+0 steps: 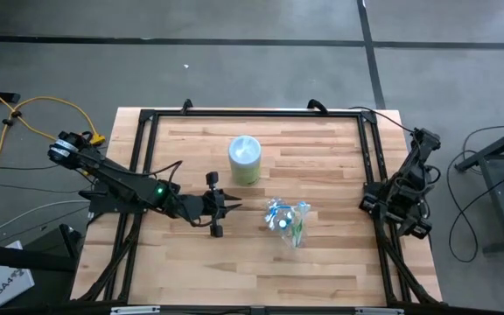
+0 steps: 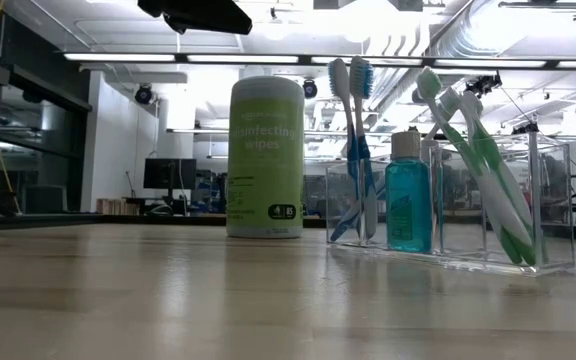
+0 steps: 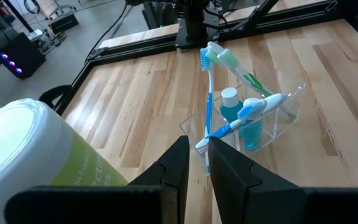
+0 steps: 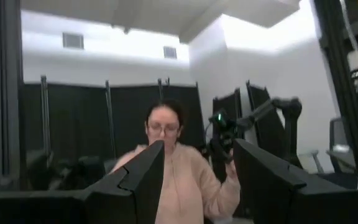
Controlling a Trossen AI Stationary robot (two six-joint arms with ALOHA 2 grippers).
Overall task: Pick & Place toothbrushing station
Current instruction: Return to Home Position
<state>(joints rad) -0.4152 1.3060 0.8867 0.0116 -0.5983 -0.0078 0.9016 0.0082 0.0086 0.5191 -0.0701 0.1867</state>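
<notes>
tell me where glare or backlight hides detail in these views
low view: ceiling strip lights glare behind the clear plastic organizer, leaving its walls faint; left wrist view: even light, glints on the organizer's rim; right wrist view: the right gripper is dark, jaws below a bright white wall.

Wipes canister [image 3: 36, 155] partly out of left wrist view

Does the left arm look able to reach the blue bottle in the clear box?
Probably yes. The left tool hangs near the clear box, facing it, only bare table between. Leaning toothbrushes crowd the blue bottle, though. The right arm waits at the table's edge.
</notes>
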